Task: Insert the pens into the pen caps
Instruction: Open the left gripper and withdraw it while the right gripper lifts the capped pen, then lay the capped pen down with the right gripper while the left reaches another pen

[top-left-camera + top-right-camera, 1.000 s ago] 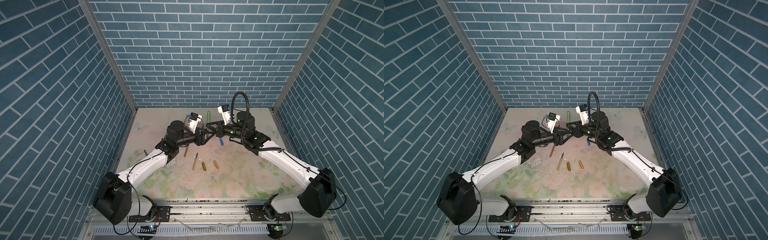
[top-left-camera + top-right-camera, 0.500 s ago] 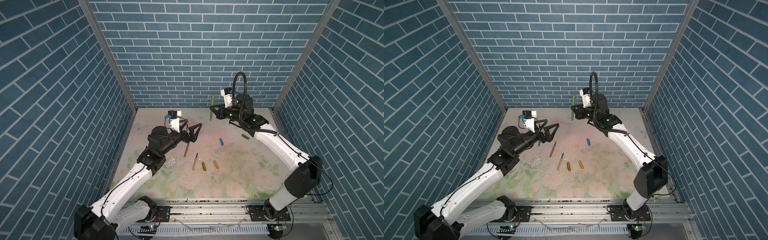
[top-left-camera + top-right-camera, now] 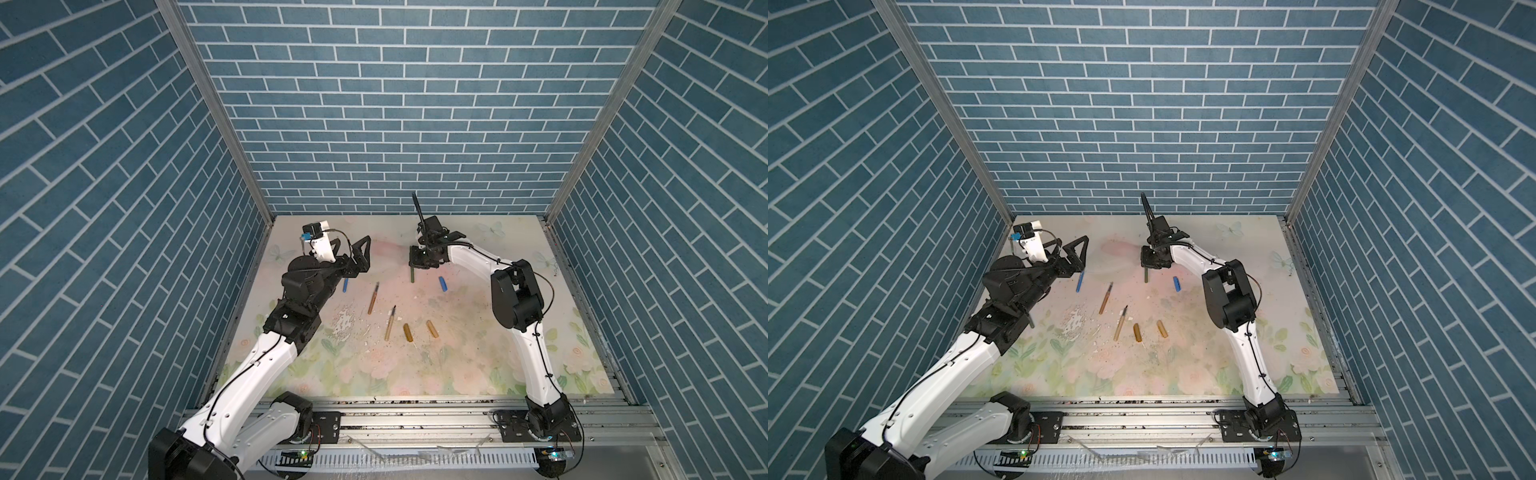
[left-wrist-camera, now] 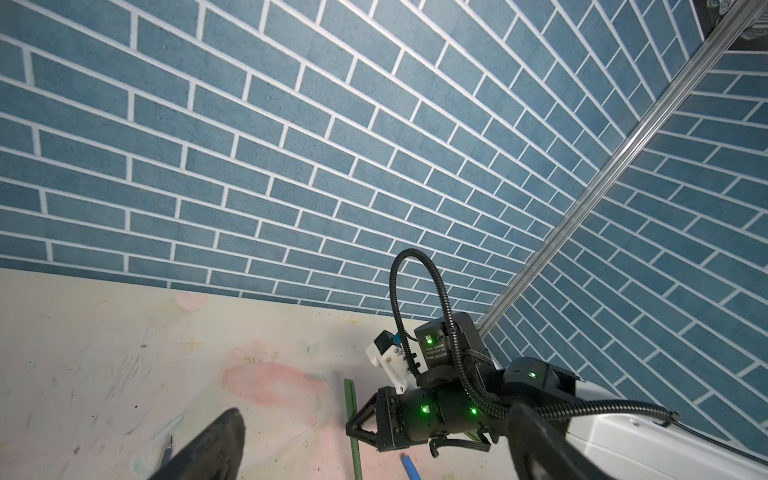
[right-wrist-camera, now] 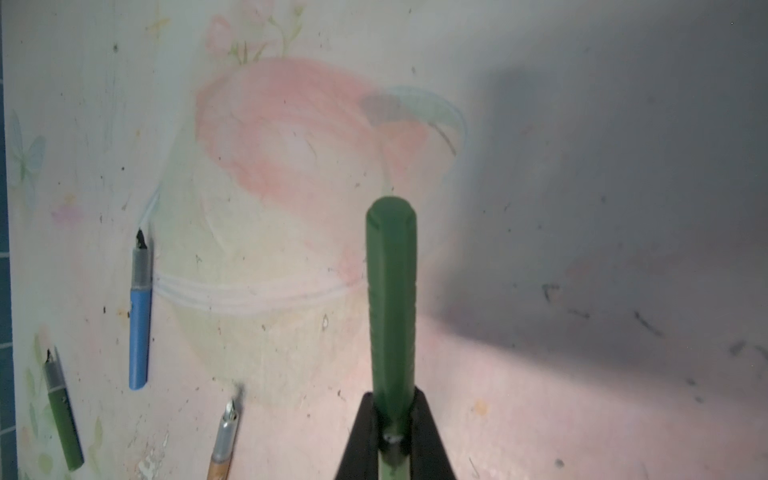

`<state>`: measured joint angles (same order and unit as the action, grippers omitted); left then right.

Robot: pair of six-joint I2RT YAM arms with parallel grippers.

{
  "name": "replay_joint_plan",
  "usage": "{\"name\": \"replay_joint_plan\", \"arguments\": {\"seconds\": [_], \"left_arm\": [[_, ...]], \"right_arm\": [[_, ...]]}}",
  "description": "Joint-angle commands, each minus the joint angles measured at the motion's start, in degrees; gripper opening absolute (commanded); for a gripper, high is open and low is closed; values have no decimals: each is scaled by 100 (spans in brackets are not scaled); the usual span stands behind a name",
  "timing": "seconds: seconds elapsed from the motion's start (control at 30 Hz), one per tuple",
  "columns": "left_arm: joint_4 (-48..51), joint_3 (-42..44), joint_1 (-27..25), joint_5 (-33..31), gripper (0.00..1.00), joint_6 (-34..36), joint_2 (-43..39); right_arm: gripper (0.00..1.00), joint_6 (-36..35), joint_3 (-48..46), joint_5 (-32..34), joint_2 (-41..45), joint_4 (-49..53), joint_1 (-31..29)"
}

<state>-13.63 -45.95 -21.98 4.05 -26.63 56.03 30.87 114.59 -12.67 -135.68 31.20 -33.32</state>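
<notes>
Blue brick-patterned walls (image 3: 395,104) close in a desk (image 3: 478,353) covered with a pale flowered mat. In both top views the left arm (image 3: 266,361) and the right arm (image 3: 515,299) reach towards the back of the desk and stand well apart.

The left hand (image 3: 368,254) (image 3: 1084,254) hangs above the mat with its fingers (image 4: 216,449) spread wide and nothing between them. The right hand (image 3: 414,266) (image 3: 1147,266) (image 5: 392,399) points down at the desk and is pressed tight on a green pen (image 5: 390,299) (image 4: 349,399). The pen's free end is blunt and rounded. Whether that end touches the mat cannot be told.

The other pens lie flat on the desk:
- A blue pen (image 3: 345,284) (image 3: 1079,281) (image 5: 139,332) lies just beside the left hand.
- A second green pen (image 5: 62,415), with a dark tip, lies near the blue one by the desk's edge.
- A golden-brown pen (image 3: 373,297) (image 3: 1106,298) lies between the arms, with its dark tip towards the back wall.
- A second golden-brown pen (image 3: 390,316) (image 3: 1121,322) lies near it, pointing the same way.

The caps on the desk are loose:
- A blue cap (image 3: 444,283) (image 3: 1177,284) lies near the right arm, apart from the held pen.
- An amber cap (image 3: 408,332) (image 3: 1137,333) lies just beside the second golden-brown pen.
- A second amber cap (image 3: 432,328) (image 3: 1162,328) lies next to the first, not touching it.
</notes>
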Motion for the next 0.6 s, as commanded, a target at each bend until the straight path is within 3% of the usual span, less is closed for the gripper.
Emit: {"name": "replay_joint_plan", "arguments": {"seconds": [0.0,0.43,0.57], "left_arm": [[-13,-79,43,138,100,-48,-23],[-68,-89,77,308,100,-59,-62],[-94,-91,105,349,100,-75,-43]], "right_arm": [[3,138,655,306,-347,827,19],[13,155,1488,572,-1028,1539,37],[25,212,1484,598,-1008,1617,32]]}}
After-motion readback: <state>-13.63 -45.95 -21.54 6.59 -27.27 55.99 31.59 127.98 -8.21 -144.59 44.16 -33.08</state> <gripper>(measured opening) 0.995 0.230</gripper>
